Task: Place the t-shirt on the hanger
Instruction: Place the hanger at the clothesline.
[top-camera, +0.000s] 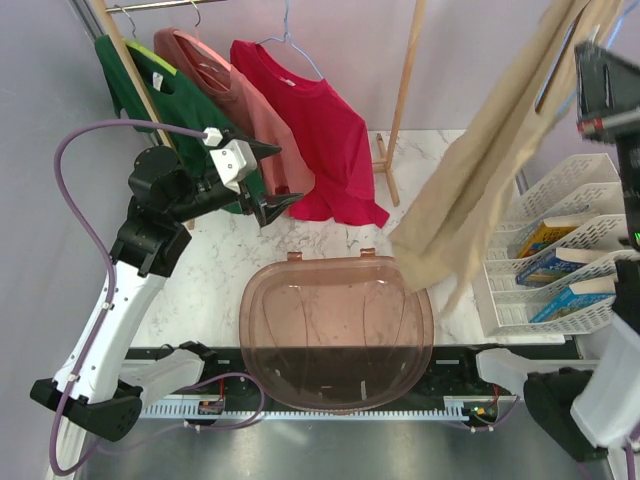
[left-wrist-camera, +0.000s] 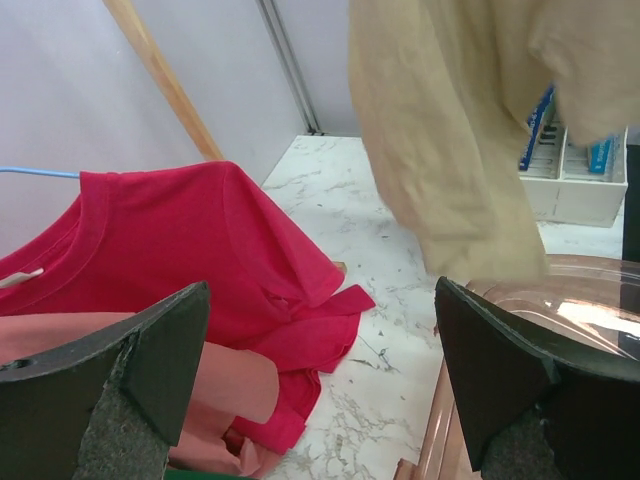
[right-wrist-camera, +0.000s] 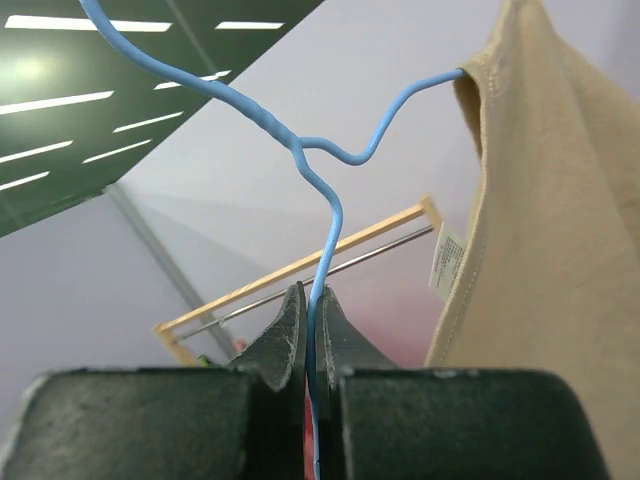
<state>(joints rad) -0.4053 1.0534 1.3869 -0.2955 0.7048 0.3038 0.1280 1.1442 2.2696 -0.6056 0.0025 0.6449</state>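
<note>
T-shirt: plain tan, hanging in long loose folds, held high at the right, neck opening and white label uppermost.
Hanger: thin light-blue wire; one arm enters the t-shirt's neck, a lower strand is pinched in the right gripper.

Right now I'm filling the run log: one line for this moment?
left jaws open | right jaws shut on hanger | t-shirt hanging from hanger
</note>
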